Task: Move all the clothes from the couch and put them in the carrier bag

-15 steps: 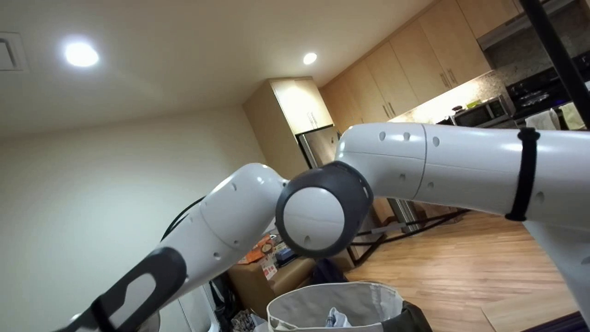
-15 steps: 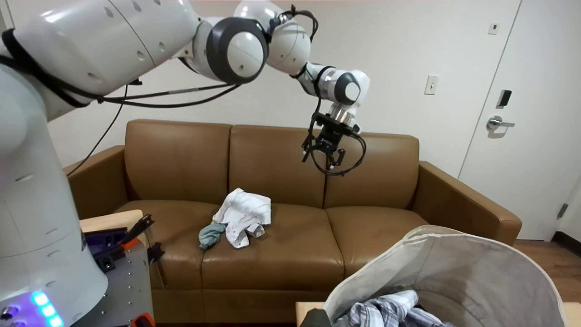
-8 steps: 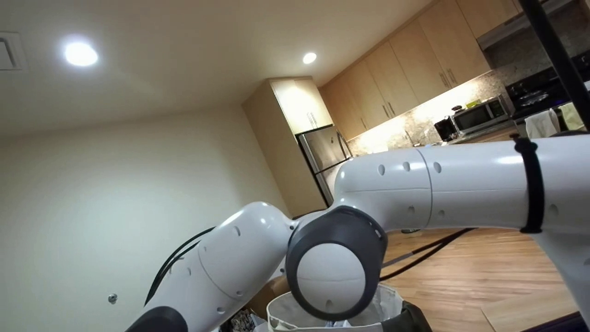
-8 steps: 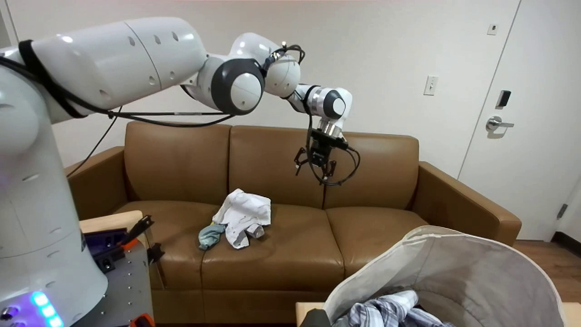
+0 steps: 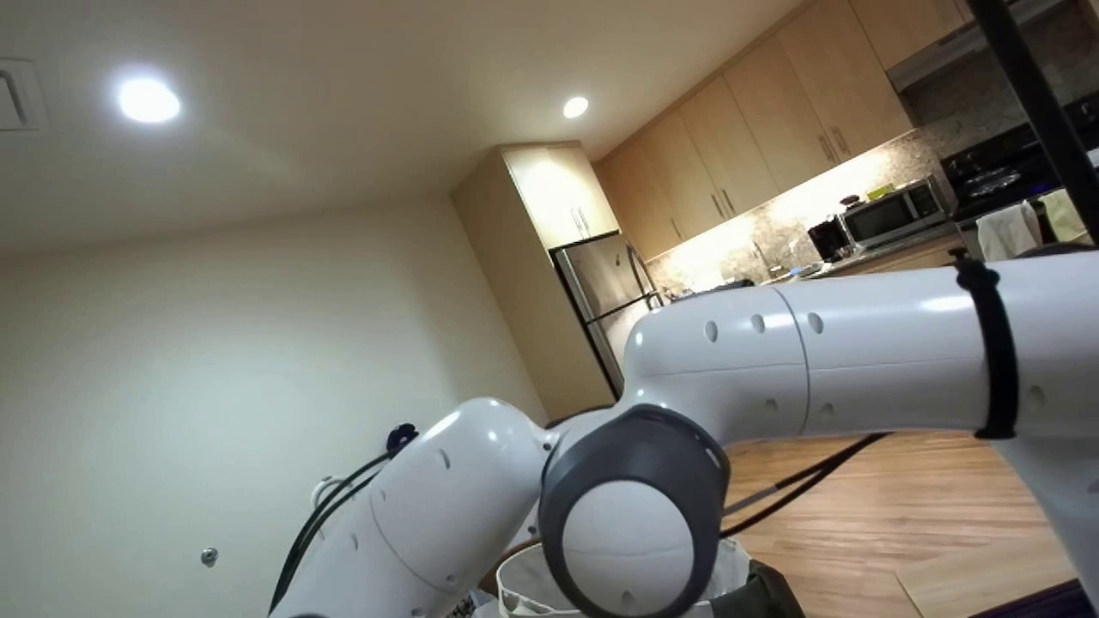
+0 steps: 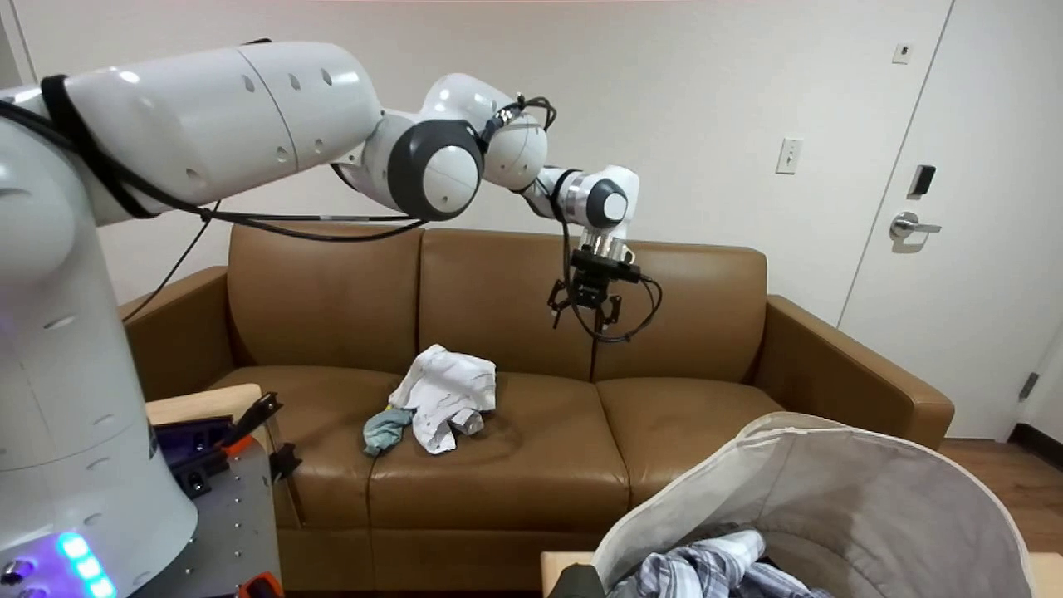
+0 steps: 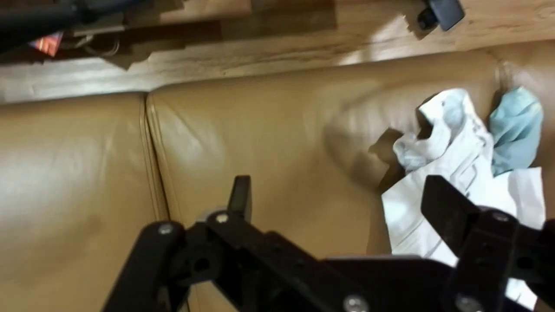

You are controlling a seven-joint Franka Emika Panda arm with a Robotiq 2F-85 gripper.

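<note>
Below the end effector [image 7: 338,195], whose two fingers [image 7: 446,212] are standing wide apart, the brown couch surface [image 6: 515,490] is bearing a crumpled white garment [image 6: 448,394] and, touching it, a smaller teal cloth [image 6: 385,431], both lying to picture left of the end effector in an exterior view. Farther below the end effector, to picture right and in the foreground, the pale carrier bag [image 6: 880,482] is holding plaid clothing [image 6: 706,569].

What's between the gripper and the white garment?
No object shows between them: in an exterior view, only the brown couch appears behind the stretch from the gripper to the white garment. In the wrist view, one finger overlaps the garment.
</note>
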